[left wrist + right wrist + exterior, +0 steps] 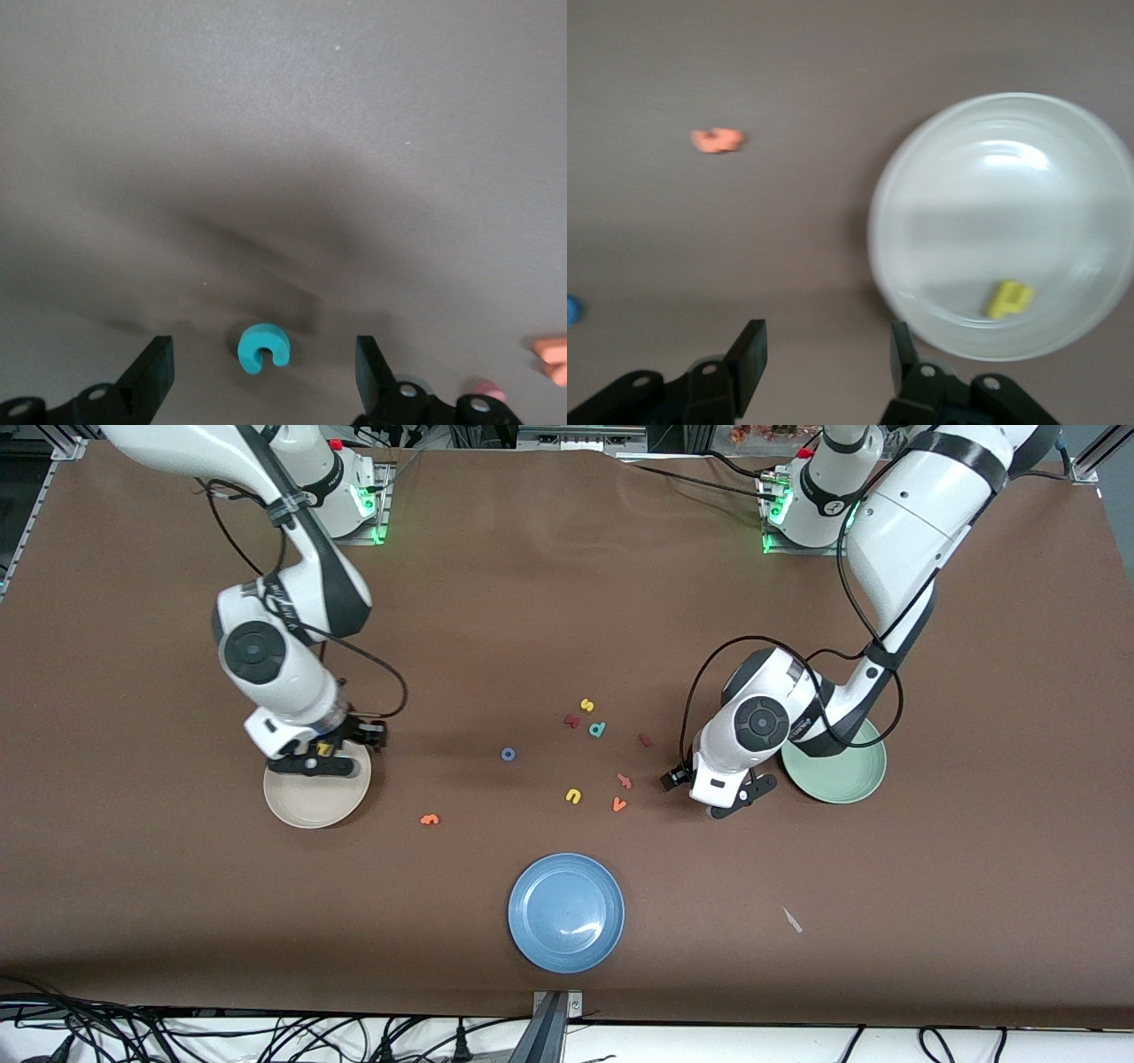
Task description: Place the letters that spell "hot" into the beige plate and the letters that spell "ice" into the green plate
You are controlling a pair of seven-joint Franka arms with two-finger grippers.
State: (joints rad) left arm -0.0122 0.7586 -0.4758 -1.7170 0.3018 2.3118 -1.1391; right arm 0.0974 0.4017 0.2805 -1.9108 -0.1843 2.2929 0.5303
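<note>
Left gripper (257,372) low over table beside green plate (852,778), fingers spread wide, nothing gripped; teal "c" (262,347) on cloth between them.

Right gripper (824,354) over edge of beige plate (1063,159), fingers apart, empty; yellow "h" (1008,298) lying in plate.

Blue "o" (508,754), orange "t" (625,781), dark red "i" (645,739), orange "e" (430,819) loose on table between plates.

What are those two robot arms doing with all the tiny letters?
They sort letters onto plates. The right hand hangs open over the beige plate, where the yellow h lies. The left hand, open, is over the teal c beside the green plate. Most other letters lie on the table.
</note>
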